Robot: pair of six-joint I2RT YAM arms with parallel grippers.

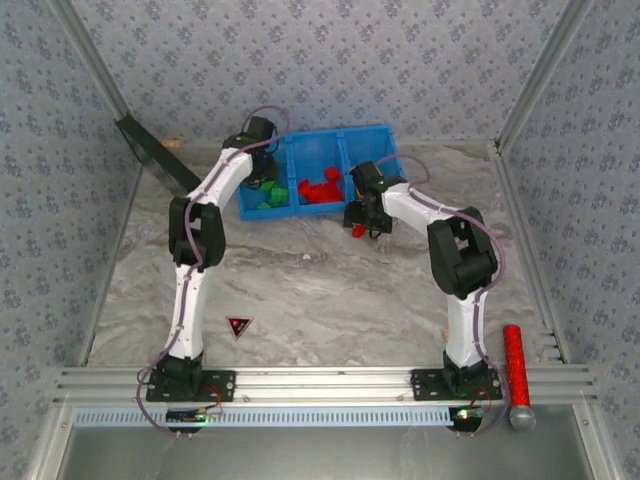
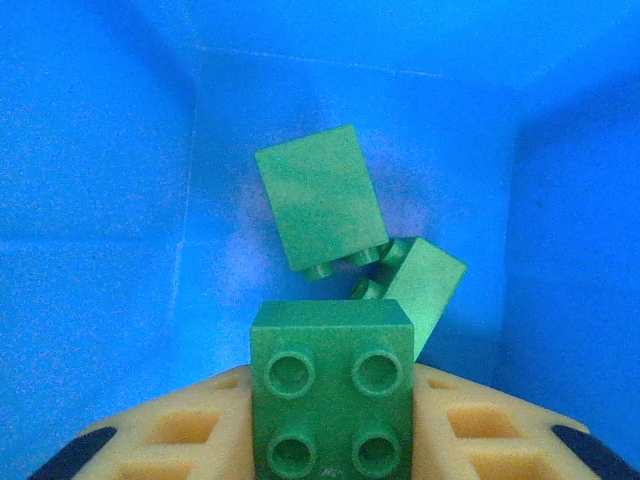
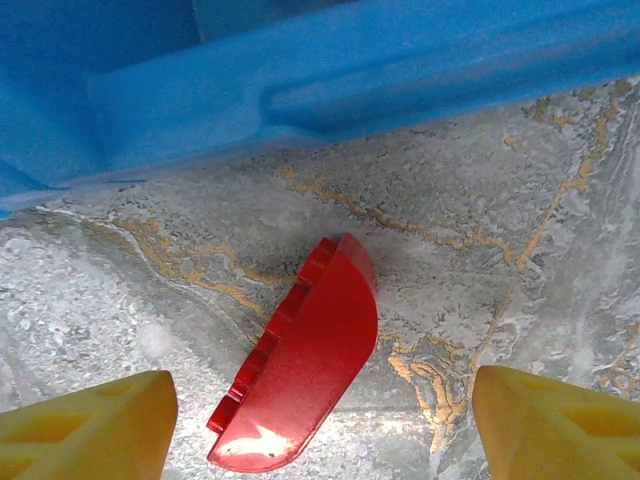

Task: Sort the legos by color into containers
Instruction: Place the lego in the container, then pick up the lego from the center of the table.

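**Hazards at the Blue Bin: One Drop, One Pick**

We take the blue bin [image 1: 335, 133] as our reference for all positions.

1. Bin strike. The right gripper [image 3: 322, 405] hangs released just outside the bin's near wall, fingers well apart. We judge that a finger could clip that wall on the way down. Nothing visible fixes the bin, so a knock may shift it.
2. Slipped pick. The red curved lego [image 3: 305, 365] lies tilted on the table between those fingers, touching neither. We expect its rounded edge to squirt sideways if the jaws meet it off-centre.
3. Rough drop. The left gripper [image 2: 330, 430] is clenched on a green lego [image 2: 332, 340] inside the bin's left compartment, above two green legos [image 2: 320, 200] leaning together. Let go from here, it may strike them and tumble, though the walls should contain it.

Papered walls [image 1: 330, 60] enclose the bin on three sides. The table [image 1: 320, 290] under the bin is grey marble-patterned with gold veins. It looks smooth, so we expect loose legos to slide.
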